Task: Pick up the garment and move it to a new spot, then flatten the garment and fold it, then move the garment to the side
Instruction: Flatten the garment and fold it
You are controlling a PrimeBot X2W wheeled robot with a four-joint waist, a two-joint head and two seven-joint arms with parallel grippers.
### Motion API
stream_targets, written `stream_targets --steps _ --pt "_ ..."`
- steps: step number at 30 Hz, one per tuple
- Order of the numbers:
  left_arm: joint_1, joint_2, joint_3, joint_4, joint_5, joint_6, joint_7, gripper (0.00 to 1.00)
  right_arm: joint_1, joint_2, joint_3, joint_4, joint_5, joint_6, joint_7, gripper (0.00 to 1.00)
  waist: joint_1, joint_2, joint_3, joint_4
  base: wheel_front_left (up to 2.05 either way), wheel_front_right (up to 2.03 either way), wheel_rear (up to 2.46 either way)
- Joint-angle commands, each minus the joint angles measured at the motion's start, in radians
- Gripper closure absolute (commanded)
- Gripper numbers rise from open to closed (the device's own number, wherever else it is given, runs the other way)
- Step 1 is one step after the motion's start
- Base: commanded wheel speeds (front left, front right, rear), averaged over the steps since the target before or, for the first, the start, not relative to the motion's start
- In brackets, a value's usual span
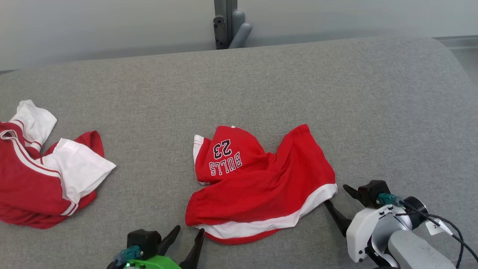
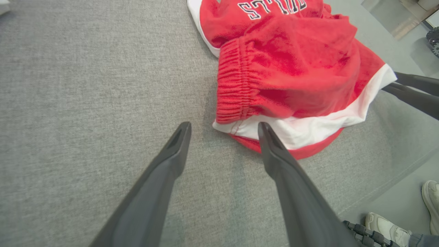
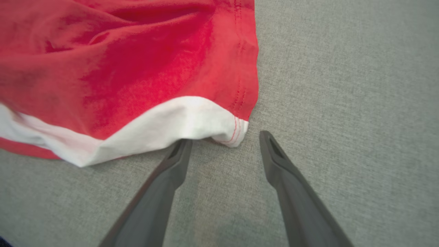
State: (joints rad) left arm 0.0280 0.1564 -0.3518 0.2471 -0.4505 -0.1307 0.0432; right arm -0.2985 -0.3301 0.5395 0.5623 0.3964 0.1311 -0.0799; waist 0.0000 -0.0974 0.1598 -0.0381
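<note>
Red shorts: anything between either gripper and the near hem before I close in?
Nothing visible. The left gripper and right gripper sit with jaws open at the near corners of the red shorts, over bare grey surface. The second red-and-white garment lies far left.

The garment [image 1: 261, 186] lies on the middle of the counter [image 1: 336, 93]. A second garment [image 1: 41, 175] lies well apart from it at the counter's left edge, and a post [image 1: 226, 24] stands behind the far edge. The left tool [image 1: 189, 228] sits just before the garment's near left corner, and the right tool [image 1: 335, 194] is at its near right corner, which reaches in between the two fingers.
</note>
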Motion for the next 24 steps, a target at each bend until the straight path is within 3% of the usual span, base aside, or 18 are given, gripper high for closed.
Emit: stream_targets --steps 1,11,24 --pt "-0.014 0.001 -0.009 0.009 -0.018 0.000 0.008 0.00 -0.020 0.003 0.014 0.019 0.008 -0.001 -0.014 0.00 0.0000 -0.0001 0.007 0.005 0.00 0.00 0.00" --pt "-0.061 0.012 -0.057 0.062 -0.075 0.000 0.015 0.00 -0.087 0.030 0.090 0.141 0.045 -0.001 -0.093 0.00 0.0000 -0.0001 0.017 0.008 0.00 0.00 0.00" --pt "-0.083 0.033 -0.100 0.043 -0.158 0.000 0.003 0.00 -0.123 0.030 0.162 0.213 0.086 -0.001 -0.146 0.00 0.0000 -0.0001 0.015 0.001 0.00 0.00 0.00"
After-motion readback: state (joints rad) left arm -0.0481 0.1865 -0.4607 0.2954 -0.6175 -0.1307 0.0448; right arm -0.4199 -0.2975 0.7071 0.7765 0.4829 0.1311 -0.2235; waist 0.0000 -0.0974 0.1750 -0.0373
